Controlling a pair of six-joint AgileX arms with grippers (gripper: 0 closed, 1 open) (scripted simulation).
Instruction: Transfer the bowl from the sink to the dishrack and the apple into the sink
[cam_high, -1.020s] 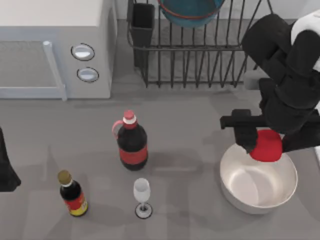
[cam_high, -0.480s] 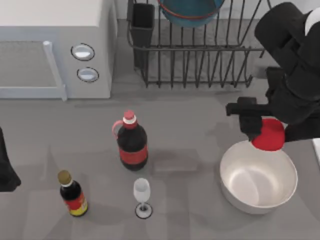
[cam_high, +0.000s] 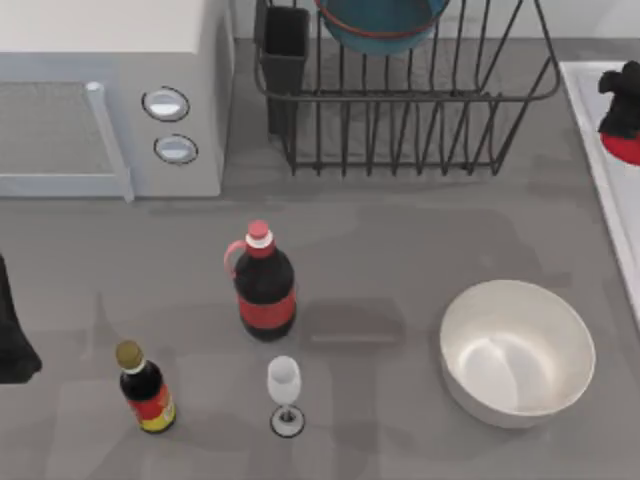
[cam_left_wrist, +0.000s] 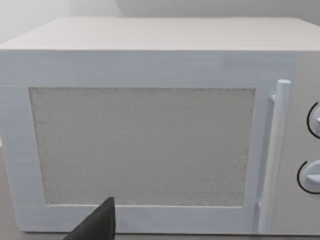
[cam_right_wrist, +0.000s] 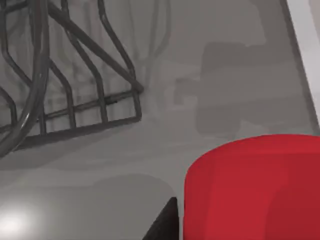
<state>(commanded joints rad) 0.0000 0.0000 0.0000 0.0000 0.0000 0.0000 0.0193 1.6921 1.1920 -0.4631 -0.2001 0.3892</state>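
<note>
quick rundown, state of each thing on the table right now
bowl: in the dishrack
apple: under the right gripper, over the sink
white bowl: upright, empty
cola bottle: upright, capped
sauce bottle: upright, capped
wine glass: upright
microwave: door shut
left gripper: parked at the table's left edge

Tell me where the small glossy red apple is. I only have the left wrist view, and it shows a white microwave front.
Observer: In the top view, the small glossy red apple is over the pale white-grey rectangular sink at the table's right edge, under the right gripper.
Operator: Is it gripped?
Observer: It looks so. The right wrist view has it close against a dark fingertip.
Operator: And the teal-blue bowl?
Observer: The round teal-blue bowl sits in the black wire dishrack. The left gripper is parked at the table's left edge.
</note>
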